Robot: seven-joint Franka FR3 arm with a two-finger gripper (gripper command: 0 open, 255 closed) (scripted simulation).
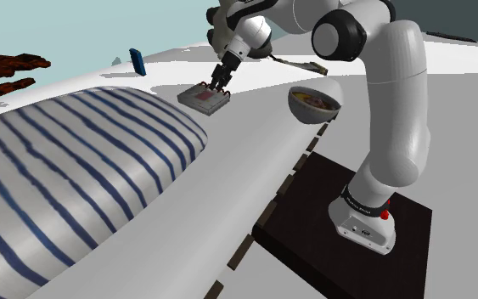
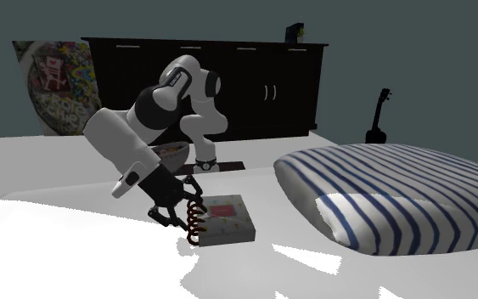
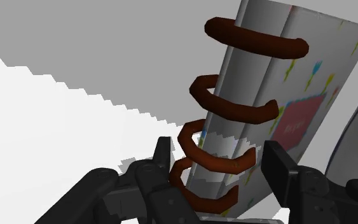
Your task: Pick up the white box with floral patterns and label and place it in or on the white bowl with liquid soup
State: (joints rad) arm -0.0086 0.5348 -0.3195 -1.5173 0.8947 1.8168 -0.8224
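The white box with small coloured flower marks and a red label lies flat on the white bed. Dark brown rings wrap one long edge of the box. My gripper reaches down over that ringed edge, with one finger on each side of it, close to the rings. The fingers stand apart. From the second exterior view the gripper is at the left end of the box. The white bowl with brownish soup sits to the right of the box in the shoulder view, near the arm, and the same bowl is behind the arm in the second exterior view.
A large blue-striped pillow fills the bed's left in the shoulder view. The dark stand sits at the lower right. A small blue object lies at the far edge. A black cabinet and a small guitar line the back wall.
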